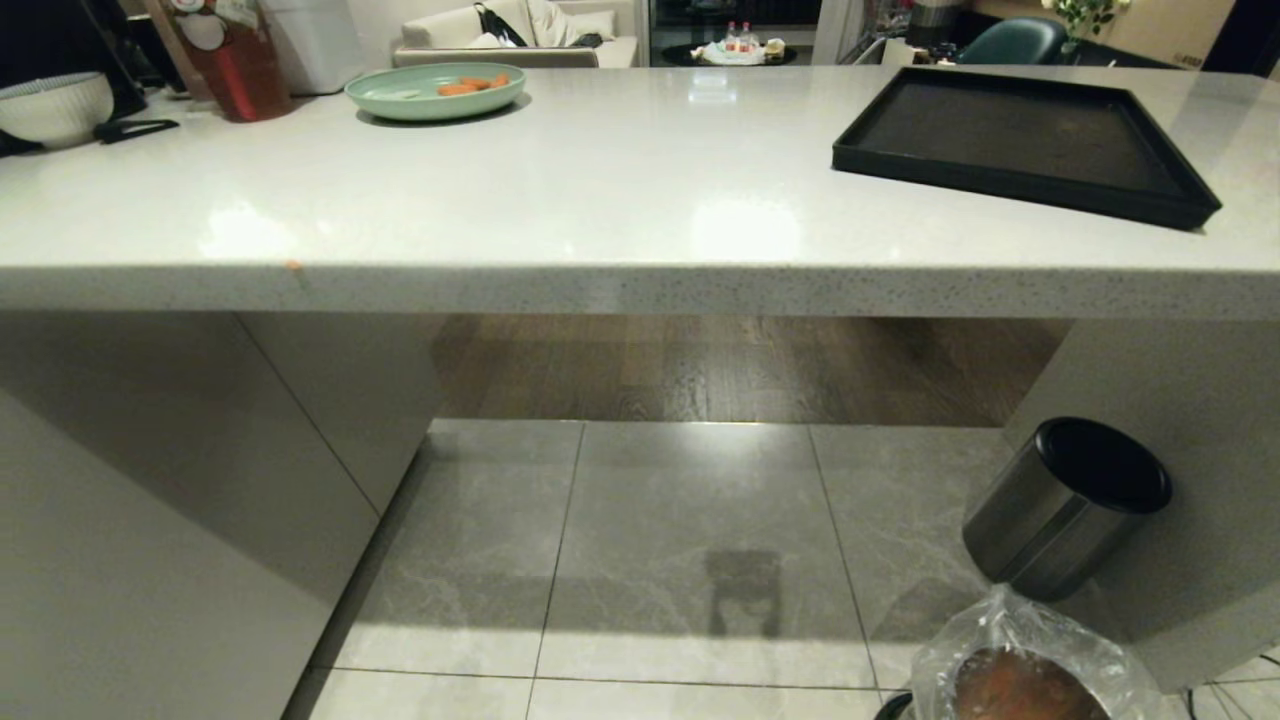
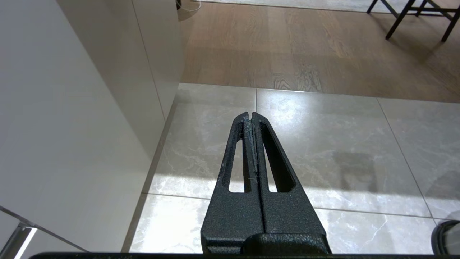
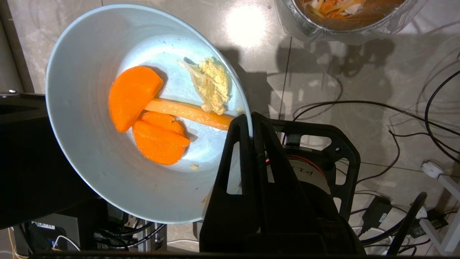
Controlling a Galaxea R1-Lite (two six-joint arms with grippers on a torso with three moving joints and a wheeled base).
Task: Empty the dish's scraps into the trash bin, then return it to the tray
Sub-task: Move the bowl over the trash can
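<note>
In the right wrist view my right gripper (image 3: 250,118) is shut on the rim of the dish (image 3: 90,172), a pale blue bowl held above the tiled floor. The scraps (image 3: 151,115), orange carrot slices and a pale yellowish clump, lie inside it. The trash bin (image 3: 345,21), lined with crinkly clear plastic, holds food bits and stands on the floor beyond the dish; the trash bin (image 1: 1020,675) also shows at the bottom right of the head view. The black tray (image 1: 1020,140) lies bare on the counter's right. My left gripper (image 2: 250,117) is shut, parked over the floor.
An unlined steel bin (image 1: 1065,510) with a black rim stands by the counter's right leg. A mint-green plate (image 1: 435,90) with carrot pieces, a white ribbed bowl (image 1: 55,108) and a red bottle (image 1: 235,60) sit at the counter's far left. Cables (image 3: 413,118) trail on the floor.
</note>
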